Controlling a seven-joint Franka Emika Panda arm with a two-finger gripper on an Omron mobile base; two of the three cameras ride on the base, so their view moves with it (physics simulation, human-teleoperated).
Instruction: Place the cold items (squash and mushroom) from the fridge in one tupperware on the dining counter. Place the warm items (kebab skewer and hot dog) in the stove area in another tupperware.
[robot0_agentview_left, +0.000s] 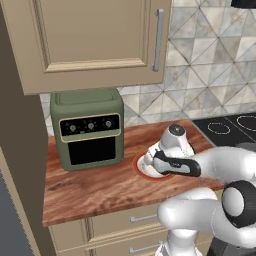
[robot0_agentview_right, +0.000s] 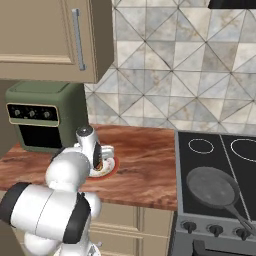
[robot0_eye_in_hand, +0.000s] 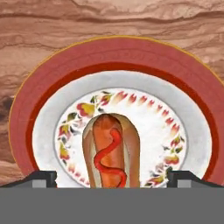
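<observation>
The hot dog (robot0_eye_in_hand: 111, 151), a sausage in a bun with a red squiggle of sauce along it, is lying in the middle of a plate (robot0_eye_in_hand: 52, 100) with a red rim and a flowered ring, low in the centre of the hand view. The hand (robot0_eye_in_hand: 112, 178) is hanging right over it with its two dark tips spread wide, one at each lower corner of that view and the hot dog lying between them; they are pinching nothing. The plate is sitting on the wooden bench (robot0_agentview_left: 95, 185), whose grain is running across the top of the hand view. In the left base view the plate (robot0_agentview_left: 139, 170) is peeking out in the middle of the frame from under the white arm. To its left a green toaster oven (robot0_agentview_left: 89, 127) is standing against the tiled wall, under a beige cabinet (robot0_agentview_left: 90, 40). In the right base view a black cooktop (robot0_agentview_right: 220, 165) is occupying the lower right, with a dark pan (robot0_agentview_right: 212, 187) resting on it.
</observation>
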